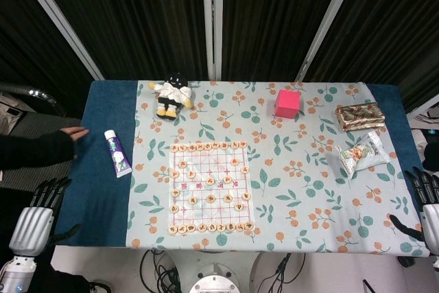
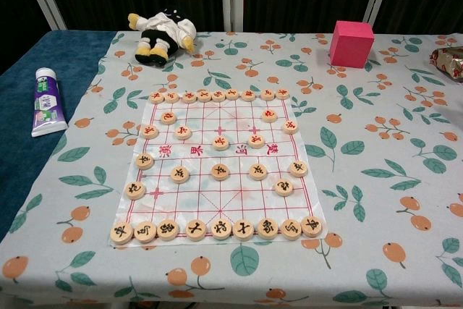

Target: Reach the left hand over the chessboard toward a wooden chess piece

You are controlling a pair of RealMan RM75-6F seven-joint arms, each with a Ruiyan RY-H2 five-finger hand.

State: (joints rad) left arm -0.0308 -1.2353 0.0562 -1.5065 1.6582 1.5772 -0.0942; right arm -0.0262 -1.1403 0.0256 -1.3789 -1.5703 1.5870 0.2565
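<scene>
Left hand (image 1: 42, 200) sits off the table's near-left corner, at about 8 o'clock from the chessboard (image 1: 206, 200) in the head view. Fingers are spread and extended, holding nothing. The chest view does not show it.

A person's sleeved arm (image 1: 38, 149) rests on the blue cloth (image 1: 99, 169) at the table's left edge, at 12 o'clock from the left hand. A toothpaste tube (image 1: 117, 153) lies just beyond it, between that arm and the board.

The chessboard is a thin printed sheet lying flat at mid-table, its long axis running near-to-far. Wooden chess pieces (image 2: 179, 174) are round discs, set in full rows along the near and far edges and scattered between. None is touched.

Key relation: the board lies at about 2 o'clock from the left hand, well apart from it. Judged nearest targets are the near-left corner disc (image 2: 121, 233) and the left-column disc (image 2: 134, 190).

Stuffed toy (image 1: 171, 94), pink box (image 1: 287, 103), gold packet (image 1: 360, 115) and snack bag (image 1: 363, 154) sit at the far and right side.

Right hand (image 1: 429, 204) is at the right edge, fingers extended, empty, and judged no closer to the board than the left.
</scene>
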